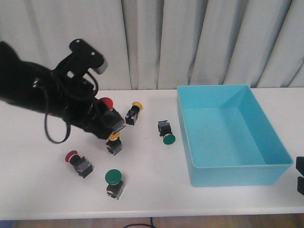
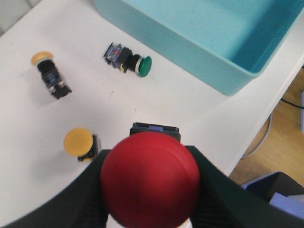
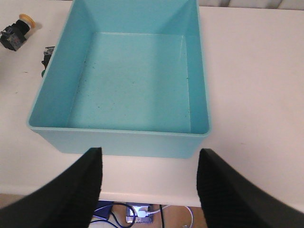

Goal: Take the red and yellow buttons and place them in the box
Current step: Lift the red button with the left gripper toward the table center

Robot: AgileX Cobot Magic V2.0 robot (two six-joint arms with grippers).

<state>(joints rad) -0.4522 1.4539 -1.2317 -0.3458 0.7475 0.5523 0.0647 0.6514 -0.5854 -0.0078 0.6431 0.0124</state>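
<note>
Currently logged:
Left pincer (image 2: 151,209): clamped on red button (image 2: 150,179), raised above table (image 1: 156,180).
Right pincer (image 3: 148,183): apart, empty.
Box (image 3: 118,137): just ahead of right pincer.
Yellow button (image 2: 80,143): beneath left pincer.

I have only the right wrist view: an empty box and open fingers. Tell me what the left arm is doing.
Observer: The left gripper is shut on a red button, held above the table.
Operator: Report what is left to collect.
Observer: One more red button lies near the table's front left, and two yellow buttons lie nearer the middle.
Operator: List anything to avoid.
Observer: Two green buttons: one just left of the box, one near the front edge.
</note>
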